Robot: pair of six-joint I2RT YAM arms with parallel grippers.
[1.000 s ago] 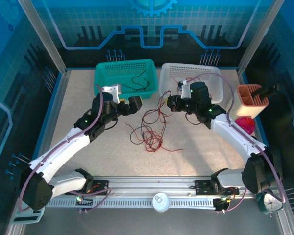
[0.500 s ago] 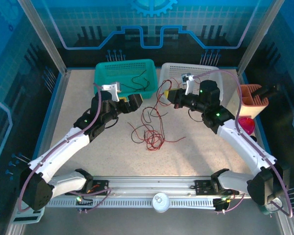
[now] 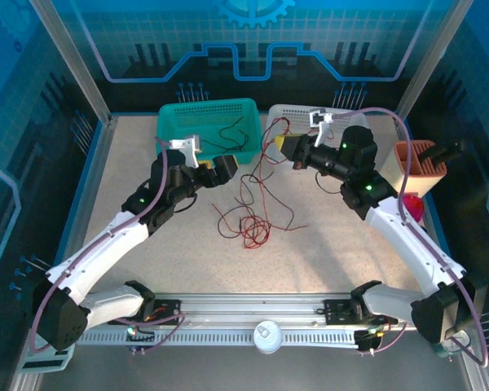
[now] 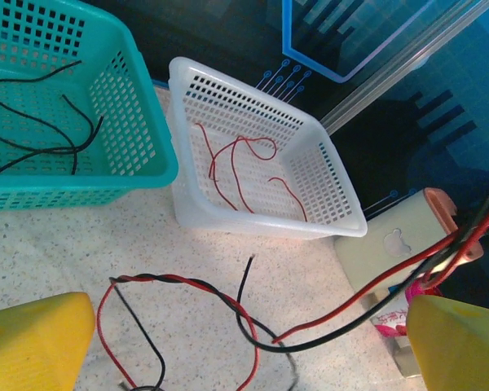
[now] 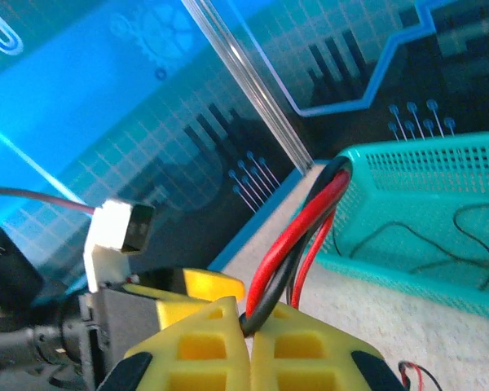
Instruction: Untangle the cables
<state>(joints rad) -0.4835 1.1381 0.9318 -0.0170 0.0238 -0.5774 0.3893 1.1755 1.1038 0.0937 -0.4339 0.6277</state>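
A tangle of thin red and black cables (image 3: 248, 224) lies mid-table, with strands rising to my right gripper (image 3: 287, 144). That gripper hangs above the table in front of the white basket (image 3: 354, 122). In the right wrist view, the right gripper (image 5: 248, 326) is shut on a red and a black cable (image 5: 297, 236). My left gripper (image 3: 226, 169) stands open by the teal basket (image 3: 167, 122). Twisted red and black cables (image 4: 228, 305) lie on the table between and under its yellow fingers (image 4: 33, 342). Red cables (image 4: 236, 163) lie in the white basket (image 4: 326, 220), black cables (image 4: 41, 122) in the teal one (image 4: 138, 122).
An orange holder (image 3: 418, 167) and a pink item (image 3: 411, 208) stand at the right edge. A white round object (image 3: 267, 336) sits on the front rail. Blue walls and metal posts enclose the table.
My right gripper has risen with the cables, drawing strands up out of the tangle. The left arm has hardly moved.
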